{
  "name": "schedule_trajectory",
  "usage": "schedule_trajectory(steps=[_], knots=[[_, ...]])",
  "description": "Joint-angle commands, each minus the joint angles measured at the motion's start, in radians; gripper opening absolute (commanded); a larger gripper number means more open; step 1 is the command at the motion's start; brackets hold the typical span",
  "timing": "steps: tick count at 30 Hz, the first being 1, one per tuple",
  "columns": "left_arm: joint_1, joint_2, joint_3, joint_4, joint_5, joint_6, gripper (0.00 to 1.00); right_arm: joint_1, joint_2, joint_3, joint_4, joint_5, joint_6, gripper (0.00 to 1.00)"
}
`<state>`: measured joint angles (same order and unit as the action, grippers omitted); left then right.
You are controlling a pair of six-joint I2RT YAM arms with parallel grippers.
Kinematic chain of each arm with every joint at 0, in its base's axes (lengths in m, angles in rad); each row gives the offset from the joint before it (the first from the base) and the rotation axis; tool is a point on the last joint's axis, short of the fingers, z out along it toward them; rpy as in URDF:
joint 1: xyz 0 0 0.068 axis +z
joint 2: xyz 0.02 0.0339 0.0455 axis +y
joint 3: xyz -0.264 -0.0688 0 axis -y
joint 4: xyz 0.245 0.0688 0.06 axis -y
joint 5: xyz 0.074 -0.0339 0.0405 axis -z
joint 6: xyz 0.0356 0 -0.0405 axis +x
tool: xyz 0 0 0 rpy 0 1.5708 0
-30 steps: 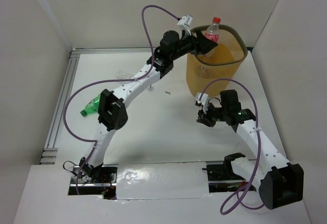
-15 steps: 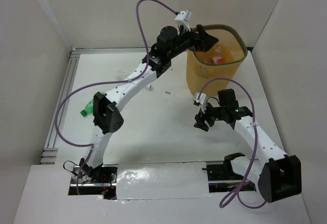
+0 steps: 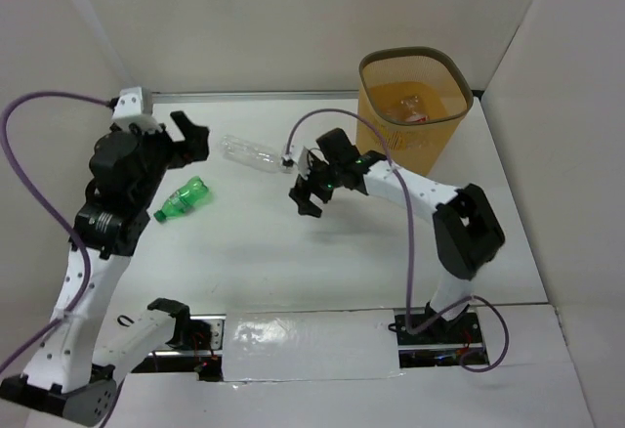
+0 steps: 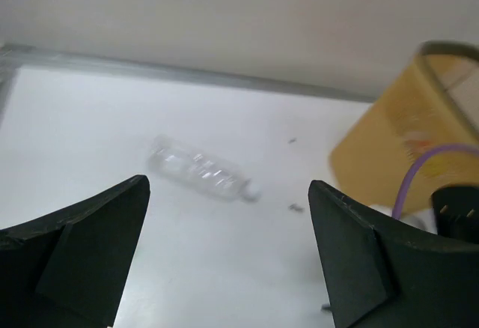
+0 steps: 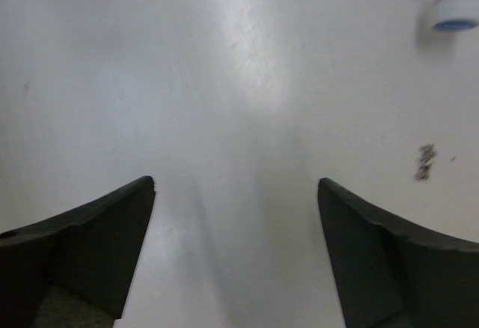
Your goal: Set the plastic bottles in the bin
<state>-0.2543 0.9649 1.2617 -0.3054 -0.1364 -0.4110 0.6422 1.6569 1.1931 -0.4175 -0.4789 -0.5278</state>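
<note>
fingers (image 4: 90,253) of the left gripper (image 4: 228,184) are spread wide, holding nothing; a clear bottle (image 4: 198,172) lies past them. right gripper (image 5: 236,181) gapes wide too, empty. the bin (image 3: 400,145) stands behind it.

green bottle (image 3: 184,199), clear bottle (image 3: 249,151), yellow-orange bin (image 3: 432,141)
</note>
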Motion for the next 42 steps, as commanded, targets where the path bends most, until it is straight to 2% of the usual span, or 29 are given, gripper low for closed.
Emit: schedule_trajectory(steps=[1,4,9,13,16,20,26,31,34,37,39,42], knots=[[0.056,-0.08,-0.088,-0.191,-0.133,0.124,1.0,0.002,0.133,0.181,0.14,0.112,0.153,1.0],[0.081,-0.106,-0.166,-0.268,-0.186,0.115,1.0,0.023,0.287,0.385,0.125,0.192,0.175,1.0],[0.136,-0.078,-0.229,-0.356,-0.207,0.028,1.0,0.033,0.562,0.759,0.034,0.218,0.163,1.0],[0.154,-0.057,-0.284,-0.356,-0.218,0.061,1.0,0.042,0.693,0.922,0.006,0.186,0.163,1.0],[0.155,-0.031,-0.334,-0.344,-0.229,0.115,1.0,0.053,0.75,0.993,0.016,0.177,0.176,1.0],[0.144,-0.018,-0.398,-0.273,-0.229,0.184,1.0,0.062,0.805,1.002,0.077,0.201,0.176,1.0],[0.135,-0.031,-0.495,-0.091,-0.195,0.308,1.0,0.071,0.879,1.013,0.134,0.278,0.155,1.0],[0.135,0.078,-0.507,-0.018,-0.177,0.331,1.0,0.071,0.931,1.036,0.143,0.293,0.137,1.0],[0.135,0.153,-0.496,0.014,-0.167,0.354,1.0,0.071,0.931,1.036,0.12,0.273,0.137,0.92],[0.135,0.227,-0.476,0.063,-0.158,0.394,1.0,0.047,0.91,1.024,0.097,0.194,0.175,0.6],[0.144,0.262,-0.464,0.083,-0.148,0.422,1.0,0.033,0.862,1.004,0.088,0.12,0.186,0.3],[0.164,0.31,-0.443,0.113,-0.172,0.443,0.99,0.008,0.775,0.994,0.036,0.013,0.196,0.2]])
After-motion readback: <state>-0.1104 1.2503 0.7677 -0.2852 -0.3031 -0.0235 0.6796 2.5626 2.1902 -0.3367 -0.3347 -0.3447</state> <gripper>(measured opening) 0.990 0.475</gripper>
